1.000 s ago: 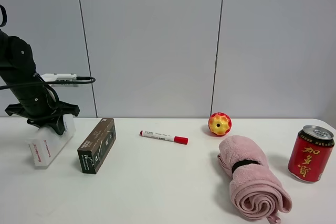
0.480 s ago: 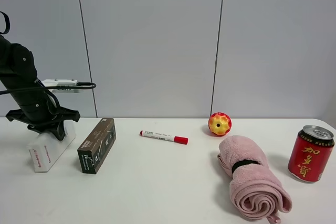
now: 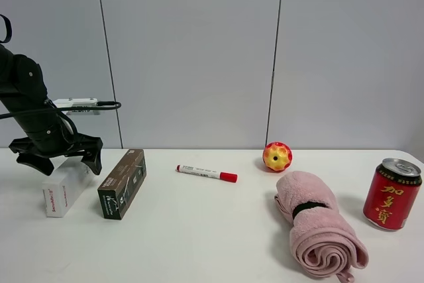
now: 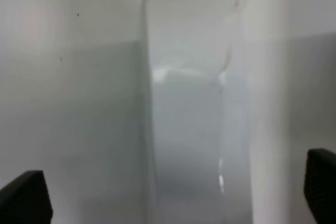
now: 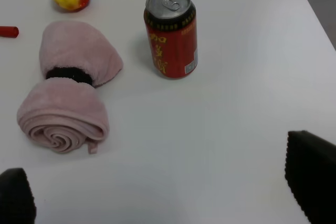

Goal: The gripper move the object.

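- Table: white surface across the lower part of the exterior frame.
- Left gripper: black, at the far left of the frame; fingers spread wide, gripping nothing.
- Right gripper: fingers apart above bare tabletop, holding nothing.
- Towel: pink, rolled, bound by a black band; lower right.
- Object: long white box with red lettering on its near end, lying flat at lower left beneath the spread left fingers. The wrist view shows a gap on each side.
- Dark box: green-brown, just right of the white one.
- Can: red, upright, far right.
- Marker: white with a red cap, centre.
- Ball: red and yellow, right of centre.
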{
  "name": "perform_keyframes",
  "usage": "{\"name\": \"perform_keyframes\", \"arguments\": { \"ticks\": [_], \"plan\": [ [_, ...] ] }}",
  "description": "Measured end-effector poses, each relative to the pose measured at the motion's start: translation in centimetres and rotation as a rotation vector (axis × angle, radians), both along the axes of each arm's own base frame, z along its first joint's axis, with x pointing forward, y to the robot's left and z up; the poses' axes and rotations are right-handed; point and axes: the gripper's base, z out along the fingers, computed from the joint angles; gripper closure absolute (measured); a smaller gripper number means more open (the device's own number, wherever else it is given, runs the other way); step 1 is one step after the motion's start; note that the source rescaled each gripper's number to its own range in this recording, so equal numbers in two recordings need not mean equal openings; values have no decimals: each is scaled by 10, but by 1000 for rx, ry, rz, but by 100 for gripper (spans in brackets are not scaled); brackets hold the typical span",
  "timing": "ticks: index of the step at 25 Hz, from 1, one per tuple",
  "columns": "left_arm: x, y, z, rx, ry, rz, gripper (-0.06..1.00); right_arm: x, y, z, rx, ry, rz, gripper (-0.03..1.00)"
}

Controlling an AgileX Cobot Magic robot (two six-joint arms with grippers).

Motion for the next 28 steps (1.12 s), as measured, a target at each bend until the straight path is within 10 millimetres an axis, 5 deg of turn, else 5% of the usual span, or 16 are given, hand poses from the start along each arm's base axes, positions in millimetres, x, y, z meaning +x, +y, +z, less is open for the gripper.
{"name": "perform_keyframes", "arguments": {
  "ticks": [7,11,21,28],
  "plan": [
    [0,0,1,-2,-1,2,-5,0,0,0,0,0,0,-3],
    [-3,0,19,-3,-26,2,-5,0,0,0,0,0,0,-3],
    [-29,1,126,-15,-244,0,-6,0,0,0,0,0,0,-3],
    [-67,1,203,-53,-417,8,-6,0,0,0,0,0,0,-3]
  ]
}}
